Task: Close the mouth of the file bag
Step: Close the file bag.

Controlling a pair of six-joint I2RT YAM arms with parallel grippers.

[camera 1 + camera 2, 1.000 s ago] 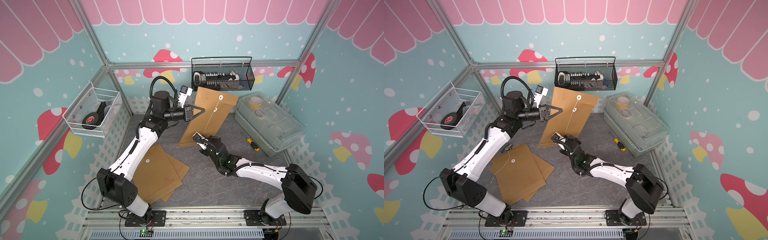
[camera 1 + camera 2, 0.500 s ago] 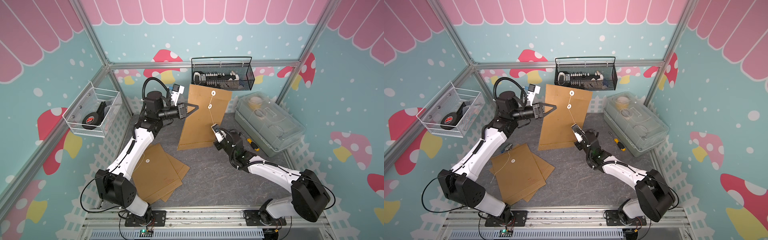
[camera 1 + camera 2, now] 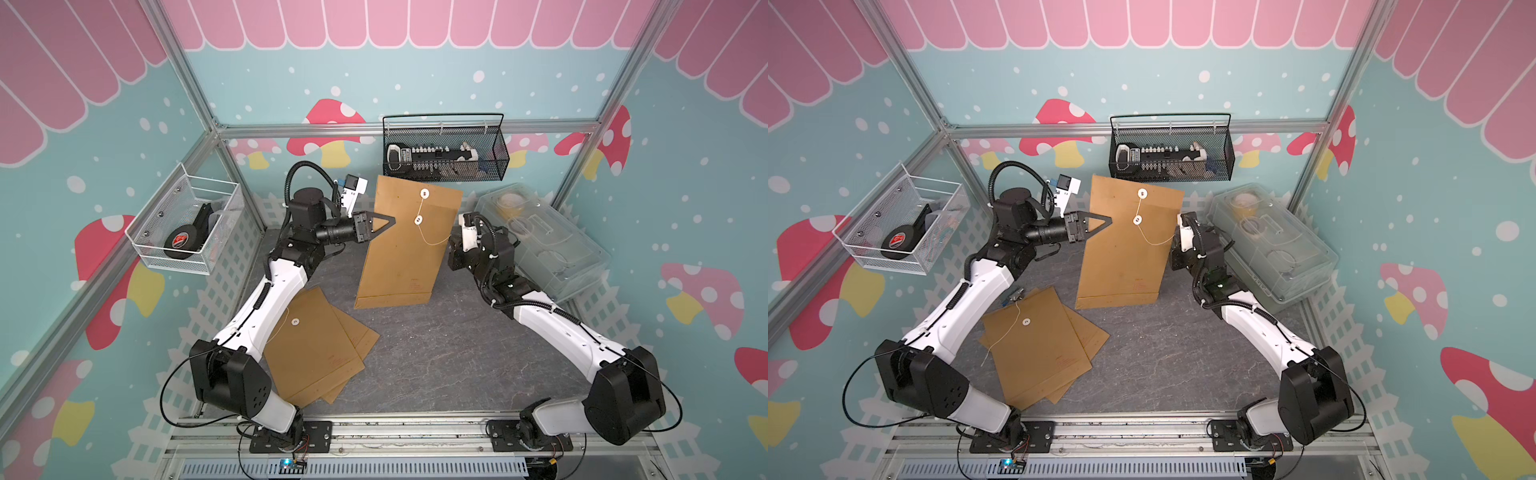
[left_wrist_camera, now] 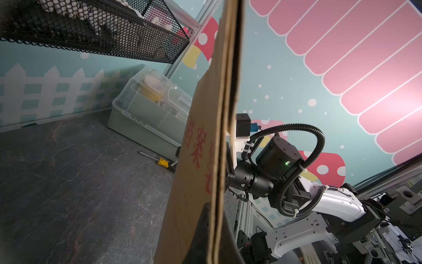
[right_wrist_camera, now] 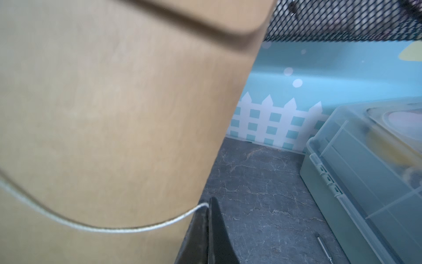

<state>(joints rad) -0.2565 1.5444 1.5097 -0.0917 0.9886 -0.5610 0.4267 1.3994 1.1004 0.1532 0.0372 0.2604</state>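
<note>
The brown file bag is held upright in the air over the middle back of the table, with its flap folded down. My left gripper is shut on the bag's left edge. In the left wrist view the bag shows edge-on between the dark fingers. A thin white string runs from the lower white button across the bag's front. My right gripper is at the bag's right edge, shut on the string's end.
Two more file bags lie flat at the front left. A black mesh basket hangs just behind the upright bag. A clear plastic box stands beside the right arm, with a screwdriver in front of it. A white wire basket hangs on the left wall.
My right gripper has moved up and to the right, from the bag's lower front to its right edge, drawing the string along. The bag has swung more upright in my left gripper.
</note>
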